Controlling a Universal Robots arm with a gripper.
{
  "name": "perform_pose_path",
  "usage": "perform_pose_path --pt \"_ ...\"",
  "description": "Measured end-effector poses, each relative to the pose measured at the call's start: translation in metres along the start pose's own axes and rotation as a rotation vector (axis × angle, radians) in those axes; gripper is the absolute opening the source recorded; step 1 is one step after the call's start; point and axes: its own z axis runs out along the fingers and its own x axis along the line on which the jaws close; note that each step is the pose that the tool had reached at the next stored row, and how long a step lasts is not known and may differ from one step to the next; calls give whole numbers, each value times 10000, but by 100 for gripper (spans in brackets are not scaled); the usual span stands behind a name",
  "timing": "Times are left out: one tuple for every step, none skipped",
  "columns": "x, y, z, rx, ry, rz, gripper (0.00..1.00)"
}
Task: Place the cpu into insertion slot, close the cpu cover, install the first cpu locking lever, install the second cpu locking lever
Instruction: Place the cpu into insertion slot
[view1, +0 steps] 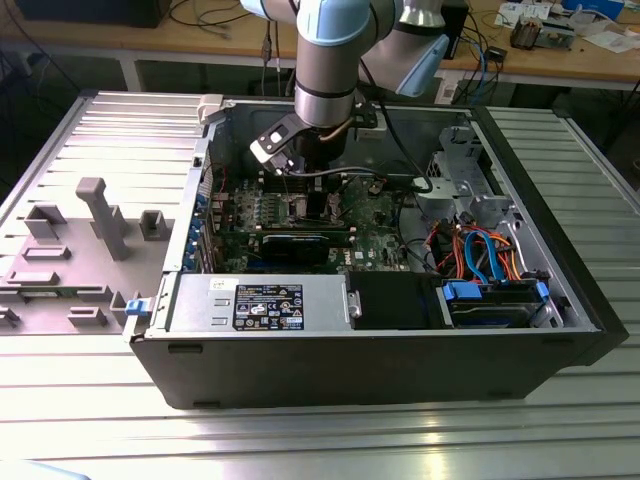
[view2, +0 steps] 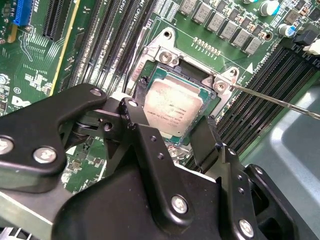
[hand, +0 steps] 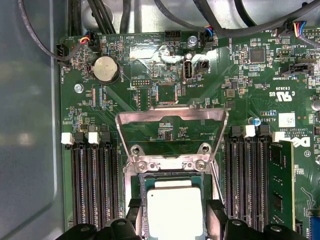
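My gripper (view2: 167, 120) is low over the green motherboard (hand: 240, 75), its two black fingers (view2: 131, 107) parted a little wider than the cpu (view2: 172, 106). The chip lies between them. In the first wrist view a thin dark strip of socket shows on either side of the cpu (hand: 175, 210), so I have nothing clamped.

The cpu sits silver face up inside the insertion slot (view2: 172, 57), square to its frame. Past the slot's hinge edge the cpu cover (hand: 170, 116) is swung open, away from the chip, and bare board shows through its large cut-out. A thin locking lever (view2: 270, 100) runs out from one corner of the slot across the neighbouring memory slots (hand: 245, 175). A second bank of memory slots (hand: 95, 185) flanks the other side. Beyond the cover lies a round coin battery (hand: 105, 68).

In the exterior view my arm (view1: 325, 70) reaches down into the open computer case (view1: 400, 370), behind the long black expansion card (view1: 290, 240).
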Motion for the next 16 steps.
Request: perform_pose_path --pt "0 0 0 0 1 0 62" --pt "2 0 1 -1 2 5 62" --pt "3 0 1 -2 3 16 62" --pt "3 0 -1 0 1 21 62" --pt "3 0 -1 -1 3 30 62" --pt "3 0 -1 -1 4 54 62" --pt "3 0 -1 -1 6 110 62" --pt "3 -1 1 -1 10 278 62" --pt "3 0 5 -2 14 333 62" --pt "3 0 9 -2 12 359 62" --pt "3 1 9 -2 1 359 62" --pt "3 1 10 -3 -8 359 62" --pt "3 1 9 -4 -10 359 62" --pt "3 1 10 -4 -10 358 62" --pt "3 1 10 -4 -10 354 62" --pt "3 1 10 -3 -10 336 62"
